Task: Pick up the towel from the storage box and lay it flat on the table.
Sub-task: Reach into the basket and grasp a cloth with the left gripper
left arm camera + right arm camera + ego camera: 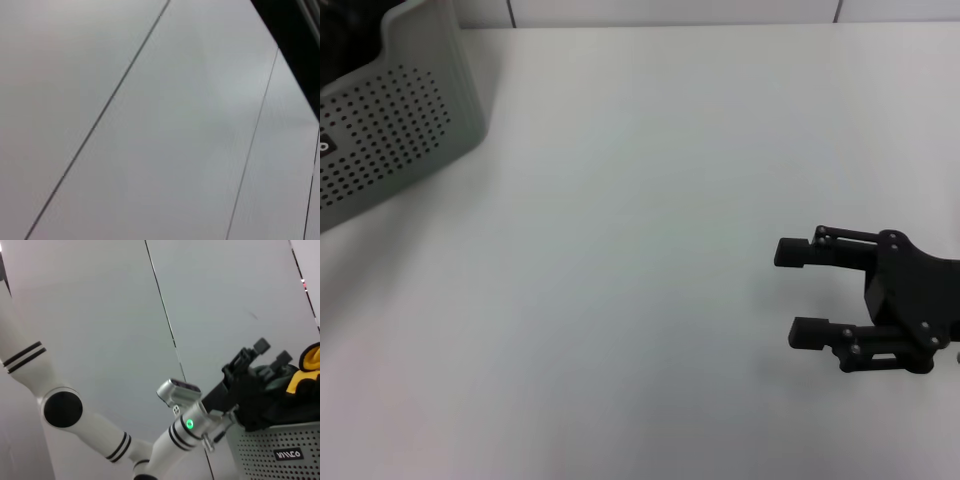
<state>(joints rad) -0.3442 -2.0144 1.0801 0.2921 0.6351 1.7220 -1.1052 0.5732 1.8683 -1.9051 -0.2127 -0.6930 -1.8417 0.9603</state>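
The storage box (390, 130) stands at the table's (640, 250) far left corner, its perforated grey wall facing me. In the right wrist view the box (270, 450) holds the towel (311, 362), bunched up with yellow and dark folds rising above the rim. My left gripper (272, 352) is at the box's rim, right by the dark folds, with its two fingers apart; I cannot tell if it touches the cloth. It is outside the head view. My right gripper (798, 292) is open and empty, well above the table at the right.
The left wrist view shows pale panels with thin dark seams and a black object at the upper right. The left arm's white links (100, 435) reach up to the box in the right wrist view. A tiled wall edge runs along the table's far side.
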